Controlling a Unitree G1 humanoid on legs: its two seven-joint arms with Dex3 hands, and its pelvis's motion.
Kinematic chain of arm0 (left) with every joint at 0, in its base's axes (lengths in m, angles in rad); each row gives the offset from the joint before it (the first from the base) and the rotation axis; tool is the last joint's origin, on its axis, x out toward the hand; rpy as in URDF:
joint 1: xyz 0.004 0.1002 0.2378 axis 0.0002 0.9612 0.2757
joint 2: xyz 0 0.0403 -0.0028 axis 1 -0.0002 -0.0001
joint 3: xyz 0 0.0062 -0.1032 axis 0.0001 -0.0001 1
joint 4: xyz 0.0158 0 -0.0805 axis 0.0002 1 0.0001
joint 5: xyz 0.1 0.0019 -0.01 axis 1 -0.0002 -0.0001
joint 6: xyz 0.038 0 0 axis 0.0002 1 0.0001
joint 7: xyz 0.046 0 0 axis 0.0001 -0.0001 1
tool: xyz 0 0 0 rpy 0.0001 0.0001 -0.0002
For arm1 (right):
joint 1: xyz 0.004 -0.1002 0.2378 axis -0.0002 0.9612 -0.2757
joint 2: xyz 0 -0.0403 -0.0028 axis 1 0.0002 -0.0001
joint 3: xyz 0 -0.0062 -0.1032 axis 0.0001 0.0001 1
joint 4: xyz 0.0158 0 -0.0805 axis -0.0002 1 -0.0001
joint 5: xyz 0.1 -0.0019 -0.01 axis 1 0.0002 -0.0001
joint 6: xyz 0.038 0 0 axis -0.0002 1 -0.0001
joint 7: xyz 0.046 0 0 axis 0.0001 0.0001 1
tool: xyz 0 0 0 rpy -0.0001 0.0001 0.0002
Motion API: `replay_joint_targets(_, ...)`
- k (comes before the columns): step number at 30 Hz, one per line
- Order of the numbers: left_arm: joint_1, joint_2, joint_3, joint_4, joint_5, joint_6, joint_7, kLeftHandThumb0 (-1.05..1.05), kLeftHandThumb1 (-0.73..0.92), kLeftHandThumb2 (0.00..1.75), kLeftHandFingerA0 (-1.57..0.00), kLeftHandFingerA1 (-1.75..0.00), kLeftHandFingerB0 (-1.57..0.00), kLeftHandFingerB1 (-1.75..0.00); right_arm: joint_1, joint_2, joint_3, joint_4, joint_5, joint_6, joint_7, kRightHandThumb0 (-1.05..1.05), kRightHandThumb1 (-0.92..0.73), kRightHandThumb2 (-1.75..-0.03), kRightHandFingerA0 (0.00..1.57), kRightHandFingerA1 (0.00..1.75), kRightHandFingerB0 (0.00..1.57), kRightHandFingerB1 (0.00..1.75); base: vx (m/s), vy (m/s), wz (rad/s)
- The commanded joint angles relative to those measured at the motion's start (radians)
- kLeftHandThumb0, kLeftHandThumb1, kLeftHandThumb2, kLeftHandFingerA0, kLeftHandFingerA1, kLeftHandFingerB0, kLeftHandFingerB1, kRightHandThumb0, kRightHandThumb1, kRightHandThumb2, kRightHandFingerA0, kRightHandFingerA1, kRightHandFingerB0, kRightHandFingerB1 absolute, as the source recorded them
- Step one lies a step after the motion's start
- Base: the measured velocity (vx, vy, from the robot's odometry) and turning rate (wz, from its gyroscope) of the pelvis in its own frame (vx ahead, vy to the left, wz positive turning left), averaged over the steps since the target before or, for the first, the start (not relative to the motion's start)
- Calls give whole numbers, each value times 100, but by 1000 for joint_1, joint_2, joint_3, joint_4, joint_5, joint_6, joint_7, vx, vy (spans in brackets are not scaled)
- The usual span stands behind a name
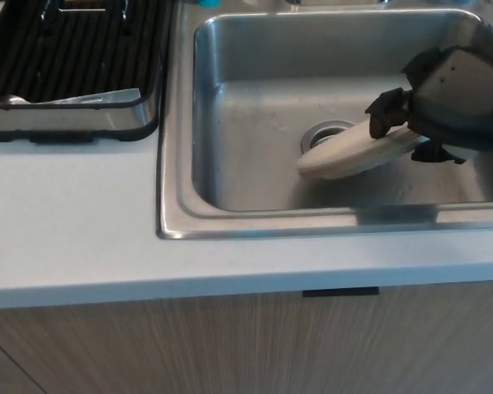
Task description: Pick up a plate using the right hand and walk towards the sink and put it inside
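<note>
Right robot hand holding a plate low inside the sink

The black right robot hand [398,115], at 3 o'clock in the stainless-steel sink [230,123], has its fingers closed on the rim of the round, off-white, matte plate [353,153]. The plate is tilted, its free edge down by the round metal drain [324,134] at its 10 o'clock. A black ribbed dish rack [74,57] sits on the pale smooth table [74,222] at the basin's 9 o'clock.
</note>
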Motion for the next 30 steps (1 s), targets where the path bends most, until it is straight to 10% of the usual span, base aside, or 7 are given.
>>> replay_joint_targets(1,11,10,18,23,-19,-63,-11,-1,66,153,-92,-163,-75,-134,-54,18,52,64,-40,84,-59,-33,-52,-60,93,156,90,69,0,0,0)
replay_joint_targets(6,13,12,20,27,-12,-68,-6,-1,75,135,-119,-124,-97,-109,-62,30,93,93,-50,108,-58,-33,-50,-59,93,152,91,67,0,0,0)
replay_joint_targets(12,16,18,22,32,-7,-71,3,0,76,135,-119,-124,-96,-109,-45,59,119,112,-29,100,18,-32,-56,-62,87,157,86,73,0,0,0)
replay_joint_targets(17,7,24,17,45,0,-60,11,-3,69,137,-88,-158,-74,-133,-35,71,116,118,-10,93,61,-30,-53,-59,88,140,90,66,0,0,0)
replay_joint_targets(18,10,24,17,45,0,-65,11,1,76,135,-118,-123,-96,-108,-28,87,106,128,9,94,132,-24,-57,-56,80,110,80,62,0,0,0)
replay_joint_targets(23,15,24,14,44,4,-71,15,1,76,135,-117,-122,-92,-105,-25,130,71,152,61,128,351,-21,-64,-58,69,86,60,51,0,0,0)
replay_joint_targets(30,11,25,21,44,-6,-66,7,-3,70,137,-85,-158,-72,-130,-15,183,-17,181,156,232,647,-25,-67,-65,65,121,46,49,0,0,0)
